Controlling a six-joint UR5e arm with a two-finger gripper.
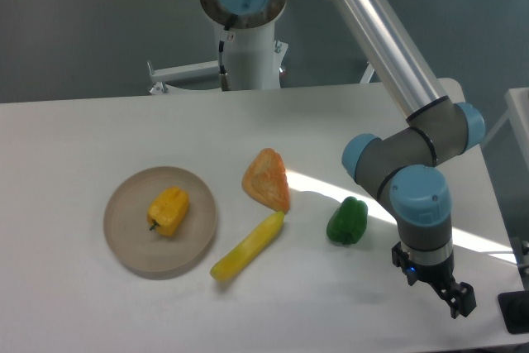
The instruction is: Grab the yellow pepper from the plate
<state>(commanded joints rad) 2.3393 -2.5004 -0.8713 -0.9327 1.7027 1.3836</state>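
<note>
The yellow pepper (pixel 169 211) lies on the tan plate (pixel 132 241) at the left of the table, its dark stem pointing toward the front left. My gripper (pixel 453 295) hangs far to the right, near the table's front right corner, well away from the plate. Its dark fingers point down and to the right with nothing between them. Whether they stand open or shut does not show from this angle.
A long slim yellow vegetable (pixel 247 246) lies just right of the plate. An orange wedge-shaped piece (pixel 267 178) sits behind it. A green pepper (pixel 347 221) rests left of my arm's wrist (pixel 421 204). The robot base (pixel 248 47) stands at the table's back.
</note>
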